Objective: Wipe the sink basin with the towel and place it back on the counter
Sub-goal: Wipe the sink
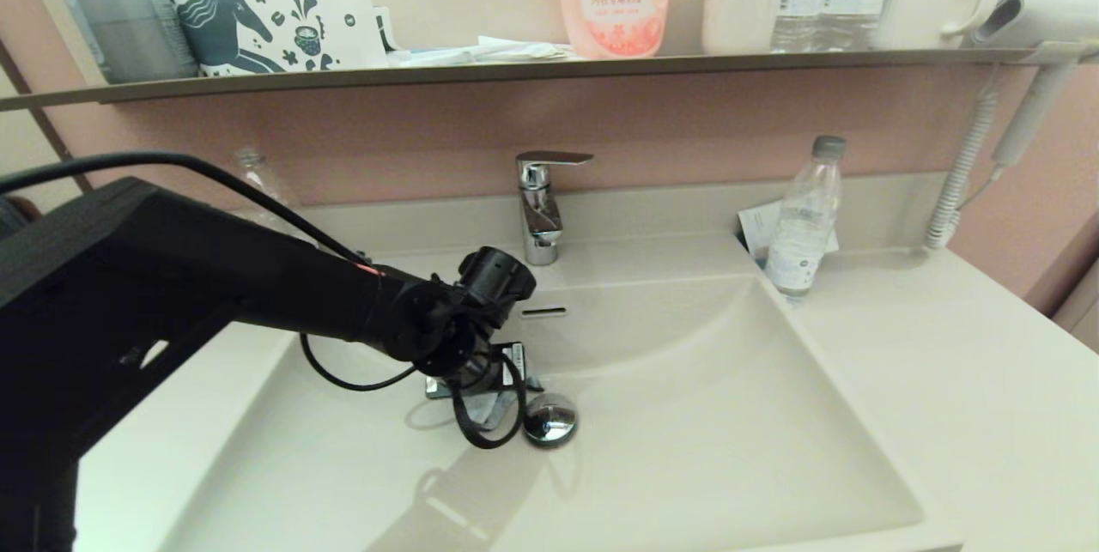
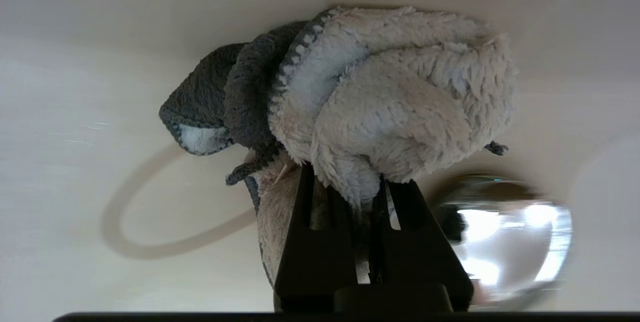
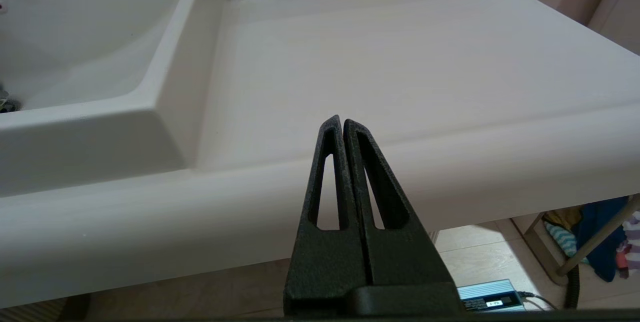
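Note:
The cream sink basin (image 1: pixel 704 449) fills the middle of the head view, with its chrome drain plug (image 1: pixel 550 420) and faucet (image 1: pixel 541 204). My left arm reaches down into the basin, its wrist just left of the plug, and hides the towel there. In the left wrist view the left gripper (image 2: pixel 345 182) is shut on the bunched pale fluffy towel (image 2: pixel 395 91), which presses against the basin floor (image 2: pixel 75 111) beside the drain plug (image 2: pixel 505 242). The right gripper (image 3: pixel 342 121) is shut and empty, held at the counter's front edge (image 3: pixel 400 61).
A clear water bottle (image 1: pixel 804 217) and a card stand on the counter (image 1: pixel 970 380) at the basin's far right corner. A dark shelf (image 1: pixel 515 67) above holds a horse-print pouch (image 1: pixel 275 11), a pink bottle, cups and a hairdryer (image 1: pixel 1030 15). Another bottle stands behind my left arm.

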You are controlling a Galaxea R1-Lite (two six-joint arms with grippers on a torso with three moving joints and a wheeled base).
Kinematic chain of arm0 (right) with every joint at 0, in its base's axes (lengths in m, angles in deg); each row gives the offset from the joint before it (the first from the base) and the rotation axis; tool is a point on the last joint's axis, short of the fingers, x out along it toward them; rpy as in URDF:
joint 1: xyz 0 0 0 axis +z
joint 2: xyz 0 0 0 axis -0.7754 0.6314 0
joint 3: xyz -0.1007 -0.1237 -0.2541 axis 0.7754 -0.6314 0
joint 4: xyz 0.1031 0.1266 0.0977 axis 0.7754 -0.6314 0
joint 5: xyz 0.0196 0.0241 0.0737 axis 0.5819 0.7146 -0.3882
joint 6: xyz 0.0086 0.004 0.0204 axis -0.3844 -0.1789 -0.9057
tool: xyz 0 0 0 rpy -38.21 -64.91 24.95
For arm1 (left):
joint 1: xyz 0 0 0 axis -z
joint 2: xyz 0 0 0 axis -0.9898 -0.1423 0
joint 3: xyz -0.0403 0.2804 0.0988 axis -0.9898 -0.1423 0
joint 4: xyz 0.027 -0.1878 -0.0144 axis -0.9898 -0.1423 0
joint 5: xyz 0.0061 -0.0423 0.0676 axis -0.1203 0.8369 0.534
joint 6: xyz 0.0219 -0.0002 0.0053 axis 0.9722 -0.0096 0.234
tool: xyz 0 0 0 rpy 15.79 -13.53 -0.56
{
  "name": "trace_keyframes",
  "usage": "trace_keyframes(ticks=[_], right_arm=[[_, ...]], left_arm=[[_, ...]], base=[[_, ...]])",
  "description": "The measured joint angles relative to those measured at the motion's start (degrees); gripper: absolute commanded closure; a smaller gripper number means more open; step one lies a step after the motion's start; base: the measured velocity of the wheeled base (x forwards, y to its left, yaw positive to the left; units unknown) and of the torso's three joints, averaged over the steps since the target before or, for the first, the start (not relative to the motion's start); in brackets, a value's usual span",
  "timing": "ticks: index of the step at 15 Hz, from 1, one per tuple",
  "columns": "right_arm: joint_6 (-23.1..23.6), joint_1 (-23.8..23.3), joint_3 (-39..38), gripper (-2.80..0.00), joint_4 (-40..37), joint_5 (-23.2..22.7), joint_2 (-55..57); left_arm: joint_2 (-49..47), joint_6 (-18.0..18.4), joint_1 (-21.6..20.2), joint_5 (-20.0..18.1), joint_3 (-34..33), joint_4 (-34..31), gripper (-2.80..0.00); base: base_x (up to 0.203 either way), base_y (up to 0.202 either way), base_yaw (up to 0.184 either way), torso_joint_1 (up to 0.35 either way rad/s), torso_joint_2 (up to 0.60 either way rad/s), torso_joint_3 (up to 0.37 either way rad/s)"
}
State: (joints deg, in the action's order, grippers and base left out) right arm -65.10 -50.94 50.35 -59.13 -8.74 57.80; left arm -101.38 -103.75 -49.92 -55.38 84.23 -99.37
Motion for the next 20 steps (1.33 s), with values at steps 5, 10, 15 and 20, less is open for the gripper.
trace_keyframes(ticks=[5,10,15,20], right_arm=[[0.00,0.01,0.00,0.00,0.00,0.00,0.00],[0.00,0.10,0.00,0.00,0.00,0.00,0.00],[0.01,0.00,0.00,0.00,0.00,0.00,0.00],[0.02,0.01,0.00,0.00,0.00,0.00,0.00]], left_arm=[[-4.58,-7.45,10.33,5.37,9.41,-9.46,0.00],[-9.35,-10.03,18.31,7.25,28.51,-23.66,0.00],[-11.76,-13.62,24.47,7.73,34.07,-30.65,0.00],[-10.24,-20.31,25.93,4.34,31.88,-41.81,0.00]], base=[[0.000,0.000,0.000,0.000,0.00,0.000],[0.000,0.000,0.000,0.000,0.00,0.000],[0.000,0.000,0.000,0.000,0.00,0.000],[0.000,0.000,0.000,0.000,0.00,0.000]])
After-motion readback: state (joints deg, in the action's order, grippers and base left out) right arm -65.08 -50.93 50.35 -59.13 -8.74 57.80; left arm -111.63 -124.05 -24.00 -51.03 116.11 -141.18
